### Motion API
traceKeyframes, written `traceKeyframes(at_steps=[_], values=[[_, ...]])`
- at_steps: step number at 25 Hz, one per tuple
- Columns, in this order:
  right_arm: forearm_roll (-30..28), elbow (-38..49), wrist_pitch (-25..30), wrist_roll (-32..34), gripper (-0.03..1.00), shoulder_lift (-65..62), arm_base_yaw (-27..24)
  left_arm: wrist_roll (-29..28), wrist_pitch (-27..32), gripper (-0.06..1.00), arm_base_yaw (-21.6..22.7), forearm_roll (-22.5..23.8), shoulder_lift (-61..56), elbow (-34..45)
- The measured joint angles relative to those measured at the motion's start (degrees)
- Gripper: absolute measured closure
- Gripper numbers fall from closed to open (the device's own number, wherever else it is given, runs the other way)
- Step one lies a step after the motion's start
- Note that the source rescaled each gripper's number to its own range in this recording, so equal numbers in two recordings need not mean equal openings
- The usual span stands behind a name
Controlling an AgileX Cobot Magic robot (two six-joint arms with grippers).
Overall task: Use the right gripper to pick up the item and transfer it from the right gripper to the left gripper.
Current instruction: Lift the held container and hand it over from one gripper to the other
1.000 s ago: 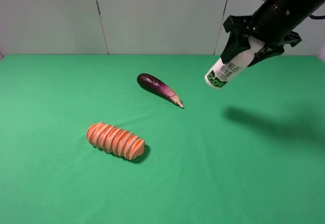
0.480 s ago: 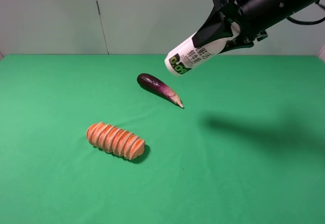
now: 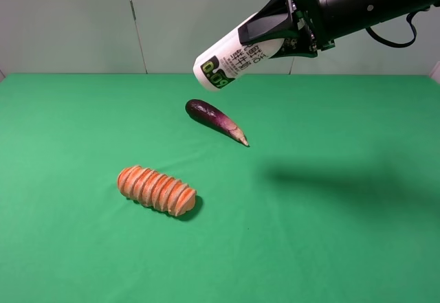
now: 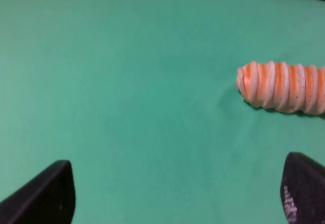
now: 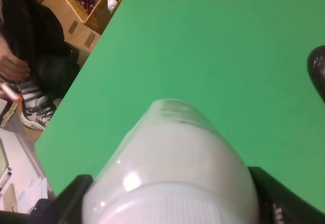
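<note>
Item: small white plastic drink bottle, dark lettering, green-black band near base. Up in the air, clear of everything below, tilted with base end lower and pointing toward left side of high view. Flat green counter underneath, carrying dark shadow of arm right of centre. Right gripper: black pincer on black arm reaching in from upper right, clamped on cap end of Item, white cap and shoulder filling right wrist view. Ridged orange bread loaf lying on counter, left of centre, nearer the camera. Purple eggplant lying on counter farther back, well apart from loaf. Left gripper: visible in left wrist view only, two black fingertips spread wide, holding nothing, only bare counter between them, loaf off to one side.
</note>
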Motion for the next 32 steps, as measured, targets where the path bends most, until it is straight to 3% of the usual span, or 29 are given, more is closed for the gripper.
traceKeyframes(at_steps=[12,32], values=[[4.2,0.0,-2.3,-1.3,0.97,0.0,0.0,0.0,0.0,0.38,0.0,0.0,0.0,0.0],[4.3,0.0,-1.4,-1.4,0.97,0.0,0.0,0.0,0.0,0.38,0.0,0.0,0.0,0.0]])
